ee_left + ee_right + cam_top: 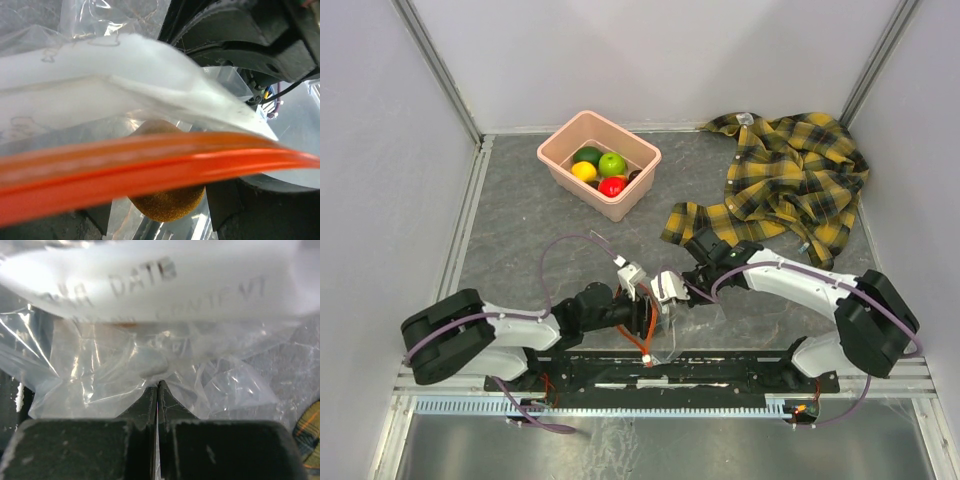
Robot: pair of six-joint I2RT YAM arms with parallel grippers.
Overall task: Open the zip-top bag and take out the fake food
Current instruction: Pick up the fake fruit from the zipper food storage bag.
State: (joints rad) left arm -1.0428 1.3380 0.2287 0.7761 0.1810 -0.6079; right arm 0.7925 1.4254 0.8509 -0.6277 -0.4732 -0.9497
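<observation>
Spotting the plaid shirt [790, 175] crumpled upper right, then the pink tub [582, 190] upper centre, loaded with fake food [612, 163]. Finding the zip-top bag [670, 335] lower centre. Pinching its clear plastic in the right gripper [157, 387], clenched tight. Can't tell on the left gripper. Glimpsing 1 brown fruit [167, 202] behind the orange strip [150, 170].

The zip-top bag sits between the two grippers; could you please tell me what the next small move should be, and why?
Can't tell whether the left gripper is shut on the brown fruit; if it is, probably keep it so and draw the fruit out of the bag, away from the right gripper, which is shut on clear plastic of the zip-top bag. The orange zip strip crosses close before the left wrist camera, and the brown fruit is inside.
</observation>
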